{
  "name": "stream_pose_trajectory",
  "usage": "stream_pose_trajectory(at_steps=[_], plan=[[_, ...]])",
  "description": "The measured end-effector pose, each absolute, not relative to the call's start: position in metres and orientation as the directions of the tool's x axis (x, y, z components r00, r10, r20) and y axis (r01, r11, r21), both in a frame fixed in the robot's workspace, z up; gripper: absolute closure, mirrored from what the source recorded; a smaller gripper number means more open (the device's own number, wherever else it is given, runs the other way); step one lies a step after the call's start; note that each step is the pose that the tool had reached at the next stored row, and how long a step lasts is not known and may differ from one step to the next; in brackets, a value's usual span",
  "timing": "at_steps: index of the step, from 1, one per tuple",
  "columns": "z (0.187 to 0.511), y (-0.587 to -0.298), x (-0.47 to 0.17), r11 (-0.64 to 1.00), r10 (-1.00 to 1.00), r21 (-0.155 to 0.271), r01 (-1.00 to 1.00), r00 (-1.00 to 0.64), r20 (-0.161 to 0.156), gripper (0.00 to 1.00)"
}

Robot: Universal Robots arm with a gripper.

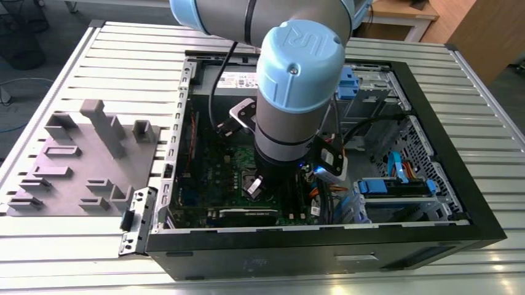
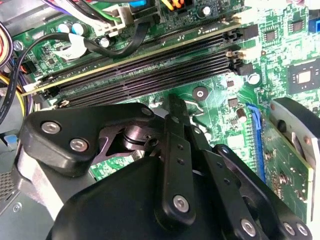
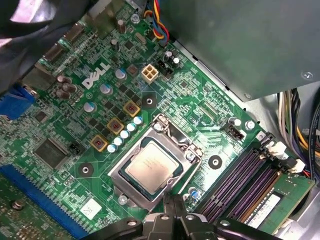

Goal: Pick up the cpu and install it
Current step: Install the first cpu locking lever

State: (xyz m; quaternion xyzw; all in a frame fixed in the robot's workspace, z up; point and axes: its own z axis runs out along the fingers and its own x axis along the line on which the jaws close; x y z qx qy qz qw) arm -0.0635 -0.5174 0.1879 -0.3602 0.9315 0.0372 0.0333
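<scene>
— Because the arm stands right over the open black computer case (image 1: 328, 246), I cannot see well from here. Where is the chip?

— The small flat square cpu with the silvery-grey metal top (image 3: 151, 168) lies already inside the silvery square socket frame (image 3: 176, 134) on the green motherboard (image 3: 100, 125), beside the dark memory slots (image 3: 240, 187). It looks flat and level in the first wrist view.

— And the black end effector (image 3: 172, 210)? Does it hold something?

— Its fingers (image 2: 176, 150) stand close together, almost touching, and I see nothing between them. In the first wrist view the tips are just beside the socket edge, apart from the chip.

— How would such a chip handle, you think?

— I judge it light and stiff, but fragile on the underside, and the smooth metal top is probably slippery. I would take it only by two opposite edges of the pale rim, never pressing on the middle.

— The grey moulded tray (image 1: 82, 166) on the ribbed metal surface (image 1: 123, 55)?

— It sits well apart, at the exterior view's left of the case, and I see no chip in it from this side.
</scene>
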Motion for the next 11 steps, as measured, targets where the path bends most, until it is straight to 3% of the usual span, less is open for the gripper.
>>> stream_pose_trajectory(at_steps=[11], plan=[[0.1874, -0.5174, -0.0692, 0.737, -0.666, 0.052, -0.674, -0.738, -0.107, 0.89]])
